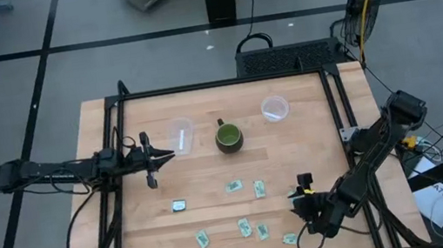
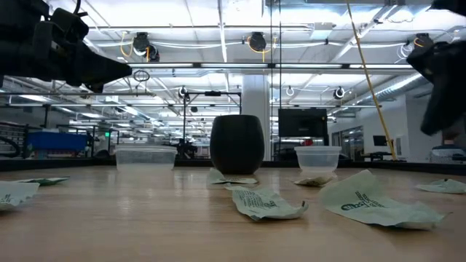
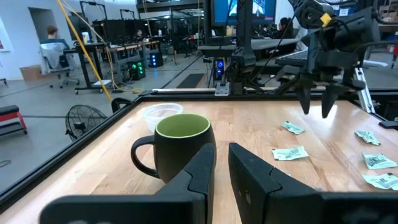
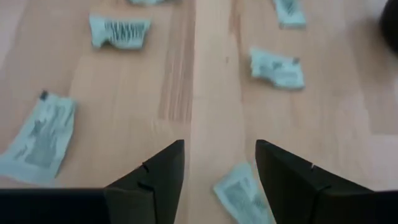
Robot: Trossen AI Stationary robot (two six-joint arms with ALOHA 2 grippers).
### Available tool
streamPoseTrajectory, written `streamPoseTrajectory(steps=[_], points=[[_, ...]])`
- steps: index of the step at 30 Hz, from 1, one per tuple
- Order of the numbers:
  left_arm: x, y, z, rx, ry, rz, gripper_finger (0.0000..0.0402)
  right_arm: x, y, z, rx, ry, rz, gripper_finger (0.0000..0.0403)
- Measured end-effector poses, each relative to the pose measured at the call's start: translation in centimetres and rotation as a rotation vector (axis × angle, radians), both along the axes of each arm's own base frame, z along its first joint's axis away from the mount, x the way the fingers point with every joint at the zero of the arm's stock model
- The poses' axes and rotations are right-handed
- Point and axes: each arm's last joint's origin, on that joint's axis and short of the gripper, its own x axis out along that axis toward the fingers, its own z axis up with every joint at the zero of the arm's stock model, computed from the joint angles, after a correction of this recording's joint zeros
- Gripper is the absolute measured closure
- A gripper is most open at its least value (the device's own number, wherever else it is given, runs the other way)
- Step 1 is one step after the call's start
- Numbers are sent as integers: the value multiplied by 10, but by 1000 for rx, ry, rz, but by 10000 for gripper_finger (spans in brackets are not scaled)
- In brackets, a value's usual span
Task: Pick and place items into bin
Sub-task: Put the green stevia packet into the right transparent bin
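Note:
Several pale green and white packets lie flat on the near half of the wooden table, among them one [image 1: 233, 186] and another [image 1: 244, 226], with a bluish-silver one [image 1: 178, 205] to their left. My right gripper [image 1: 302, 204] hangs open above the near right packets, fingers pointing down. In the right wrist view one packet [image 4: 239, 193] lies on the table below the gap between its fingers [image 4: 165, 171]. My left gripper [image 1: 162, 157] is shut and level, left of the dark green mug [image 1: 228, 137], pointing at it [image 3: 180, 146].
Two clear plastic containers stand on the far half of the table, one [image 1: 181, 133] left of the mug and one [image 1: 275, 108] right of it. A black frame rail [image 1: 216, 84] borders the table. Bare wood [image 1: 211, 169] lies between the mug and the packets.

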Motion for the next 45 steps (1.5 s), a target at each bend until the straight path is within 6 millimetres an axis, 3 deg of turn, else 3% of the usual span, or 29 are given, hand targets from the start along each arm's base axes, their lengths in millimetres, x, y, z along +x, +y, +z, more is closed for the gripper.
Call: streamPoseTrajectory(steps=[7, 13, 27, 32, 45], points=[[0, 0, 0, 0, 0, 0, 346, -3, -1, -14, 0, 103, -45, 251], [0, 0, 0, 0, 0, 0, 346, -2, 1, -30, -11, 150, -67, 253], [0, 0, 0, 0, 0, 0, 346, 3, -4, -31, -44, 106, -102, 279], [0, 0, 0, 0, 0, 0, 346, 4, -8, -33, 37, 150, -163, 291], [0, 0, 0, 0, 0, 0, 346, -2, -16, -48, 88, 127, -214, 351]])
